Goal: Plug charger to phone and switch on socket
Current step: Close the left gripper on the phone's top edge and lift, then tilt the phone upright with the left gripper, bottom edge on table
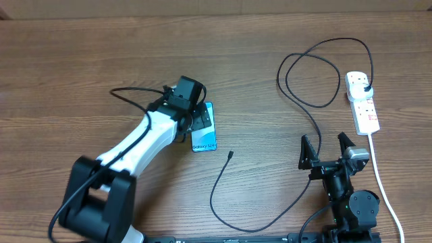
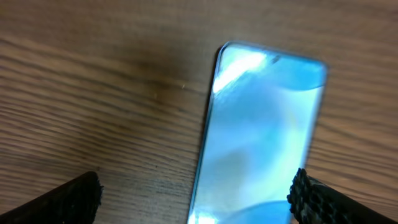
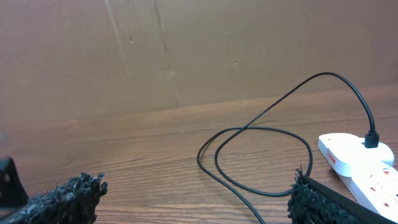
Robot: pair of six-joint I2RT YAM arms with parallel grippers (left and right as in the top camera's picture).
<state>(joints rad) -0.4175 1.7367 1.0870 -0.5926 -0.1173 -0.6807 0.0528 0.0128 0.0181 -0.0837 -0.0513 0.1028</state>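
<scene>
The phone [image 1: 204, 137], light-blue screen with dark "Galaxy S24" text, lies flat on the table left of centre. My left gripper [image 1: 197, 115] hovers open over its far end; in the left wrist view the phone [image 2: 261, 130] lies between the spread fingers [image 2: 196, 196], nearer the right finger. The charger, a thin black cable [image 1: 304, 101], loops from its plug [image 1: 365, 87] in the socket, a white power strip [image 1: 362, 102], down to its connector tip [image 1: 231, 155] right of the phone. My right gripper [image 1: 327, 148] is open and empty near the front, with cable loops [image 3: 261, 155] ahead of it.
The strip's white cord [image 1: 381, 182] runs down the right side past my right arm. A cardboard wall [image 3: 186, 50] stands behind the table in the right wrist view. The strip [image 3: 364, 165] lies to that gripper's right.
</scene>
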